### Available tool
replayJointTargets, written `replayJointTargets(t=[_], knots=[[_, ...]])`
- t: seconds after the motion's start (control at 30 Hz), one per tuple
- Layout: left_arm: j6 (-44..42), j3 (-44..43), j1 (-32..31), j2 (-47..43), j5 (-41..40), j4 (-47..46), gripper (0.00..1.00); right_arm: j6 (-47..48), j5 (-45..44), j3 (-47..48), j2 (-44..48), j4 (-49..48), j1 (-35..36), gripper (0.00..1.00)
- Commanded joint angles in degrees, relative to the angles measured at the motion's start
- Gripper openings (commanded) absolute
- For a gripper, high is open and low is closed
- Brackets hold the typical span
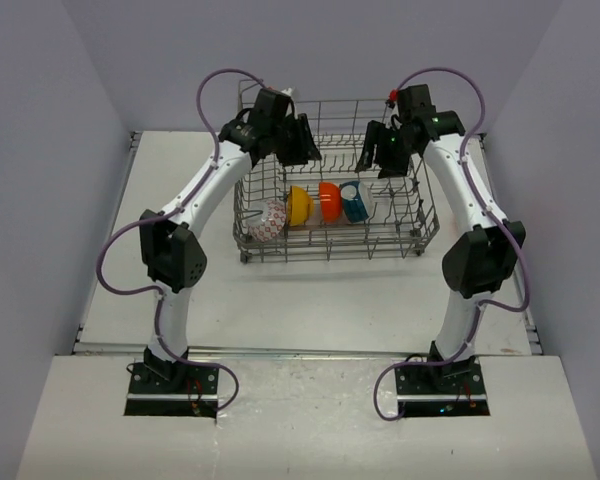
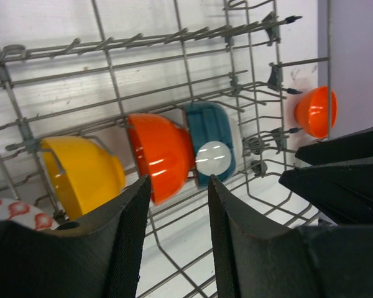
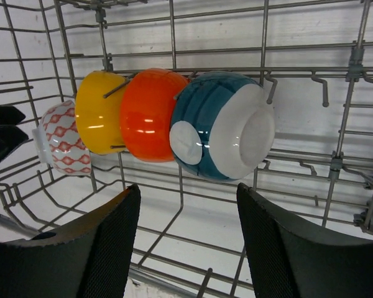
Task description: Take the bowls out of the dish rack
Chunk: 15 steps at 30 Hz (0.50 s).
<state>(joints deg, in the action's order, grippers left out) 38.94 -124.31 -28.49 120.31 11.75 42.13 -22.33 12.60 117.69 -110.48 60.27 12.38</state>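
Bowls (image 3: 146, 115) on edge in rack (image 1: 330, 245), nothing gripped

Four stand close together in a row between the tines: red-patterned bowl (image 1: 268, 220), yellow bowl (image 1: 299, 205), orange bowl (image 1: 328, 201), teal bowl (image 1: 357, 203). A second orange bowl (image 2: 315, 110) shows past the end tines; inside the rack or out, I can't tell. The rack sits at the back of the table (image 1: 180, 200). Left gripper (image 2: 177, 183) and right gripper (image 3: 188, 189) hang over the row, jaws apart, nothing between them.

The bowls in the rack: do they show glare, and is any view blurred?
Left wrist: white glare streaks on the nearer orange bowl, picture sharp. Right wrist: soft highlights on the yellow bowl and the orange one, also sharp. Top external: even light, glare too small to judge.
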Motion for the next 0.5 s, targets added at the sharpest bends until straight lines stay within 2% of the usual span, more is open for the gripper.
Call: replayJointTargets(t=[0.0,0.1,0.3,0.47], knots=[[-1.8,1.9,0.7,-4.0,-1.3,3.7,0.43,0.2,2.6,-0.3,0.2,-0.8,0.1,0.63],[-1.9,2.9,0.7,-4.7,-1.9,4.6,0.43,-0.2,3.9,-1.9,-0.4,-1.6,0.4,0.63],[-2.5,-0.2,0.8,-2.2,-0.5,8.7,0.43,-0.1,2.6,-3.8,-1.5,-2.2,1.8,0.63],[-1.1,4.3,0.8,-2.3,3.8,5.3,0.43,-0.4,2.3,-5.5,-2.5,-2.9,2.2,0.63]])
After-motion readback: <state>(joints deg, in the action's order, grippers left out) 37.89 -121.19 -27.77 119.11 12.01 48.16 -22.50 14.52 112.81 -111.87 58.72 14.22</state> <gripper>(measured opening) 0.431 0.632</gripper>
